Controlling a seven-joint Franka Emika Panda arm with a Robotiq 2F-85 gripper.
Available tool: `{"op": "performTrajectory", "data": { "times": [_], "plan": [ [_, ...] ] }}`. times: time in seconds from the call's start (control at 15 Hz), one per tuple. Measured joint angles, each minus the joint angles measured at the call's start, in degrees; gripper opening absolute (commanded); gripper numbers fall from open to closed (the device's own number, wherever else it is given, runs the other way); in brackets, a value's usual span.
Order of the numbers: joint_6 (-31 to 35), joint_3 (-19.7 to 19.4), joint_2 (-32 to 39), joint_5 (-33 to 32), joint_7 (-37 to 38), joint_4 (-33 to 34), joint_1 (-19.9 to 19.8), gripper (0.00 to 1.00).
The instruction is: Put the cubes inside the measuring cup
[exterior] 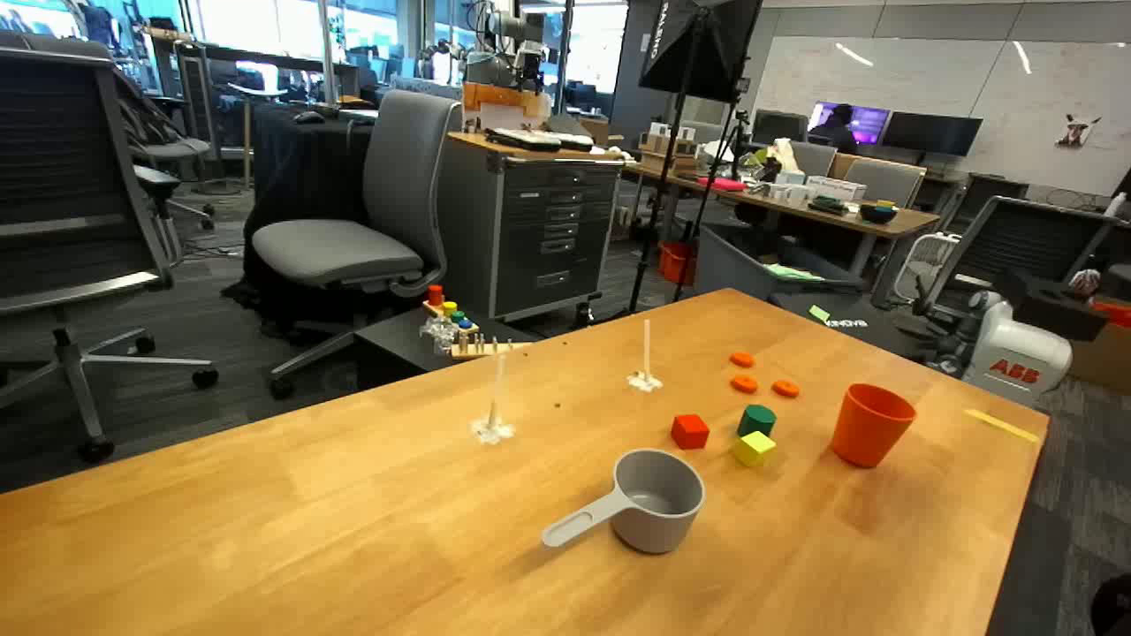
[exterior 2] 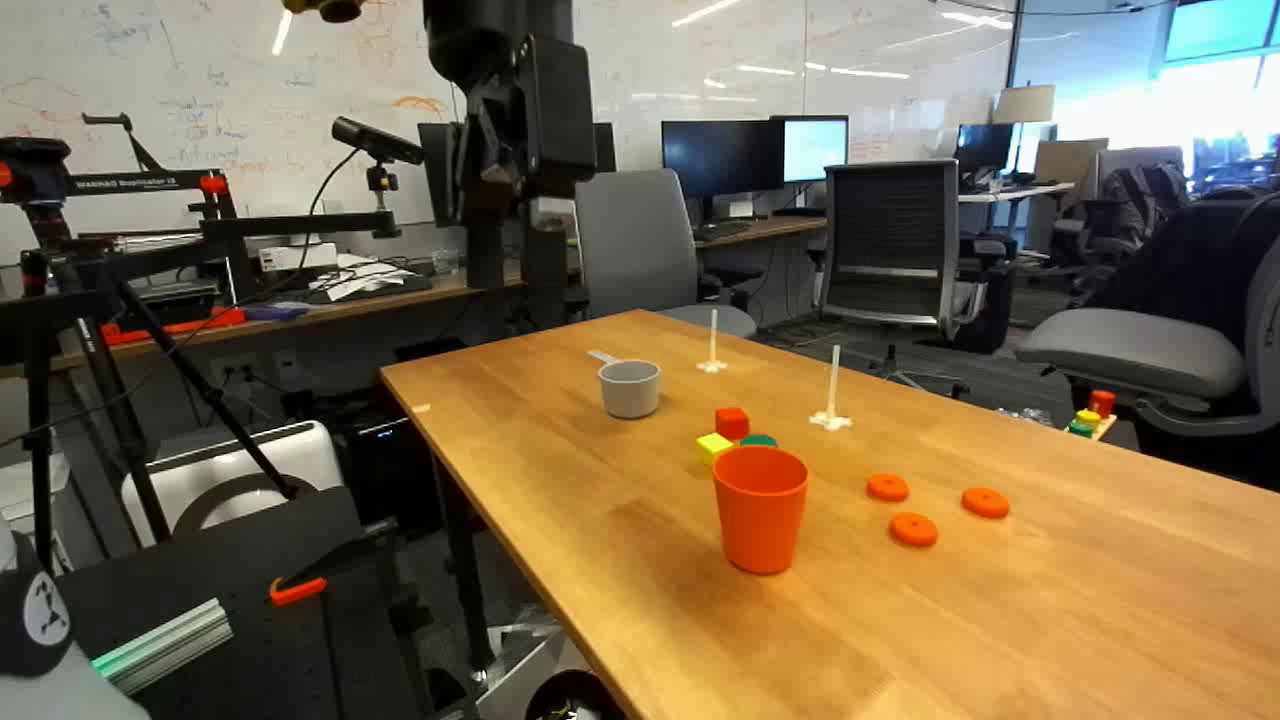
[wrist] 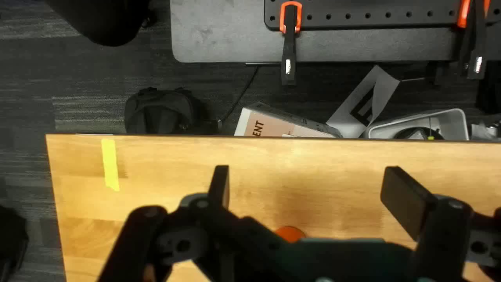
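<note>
The red cube (exterior: 690, 431) stands on the table, and it also shows in an exterior view (exterior 2: 732, 424). The yellow-green cube (exterior: 754, 449) is close by, touching or nearly touching a green cylinder; it shows too in an exterior view (exterior 2: 714, 446). The grey measuring cup (exterior: 656, 528) stands upright beside the cubes with its flat handle pointing away from them; it shows too in an exterior view (exterior 2: 630, 392). My gripper (exterior 2: 516, 268) hangs high above table level. In the wrist view the gripper (wrist: 306, 184) is open with nothing between its fingers. The cubes and measuring cup are hidden or out of the wrist view.
An orange-red cup (exterior: 870, 426) stands near the cubes, and a green cylinder (exterior: 757, 420) is beside the yellow-green cube. Several flat orange pieces (exterior: 744, 383) lie behind. Two thin upright pegs (exterior: 647, 352) (exterior: 497, 397) are fixed to the table (exterior 2: 620, 560). Yellow tape (wrist: 110, 162) marks one table corner.
</note>
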Motion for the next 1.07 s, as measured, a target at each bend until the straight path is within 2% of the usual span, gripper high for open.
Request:
{"op": "performTrajectory", "data": {
  "times": [0.4,0.87,1.07],
  "plan": [
    [1.0,0.1,2.2,0.1,0.2,1.3,0.5,1.0],
    [1.5,0.7,12.8,0.7,0.7,11.2,2.2,1.0],
    [1.4,0.8,15.9,0.7,1.4,13.5,2.2,1.0]
  ]
}}
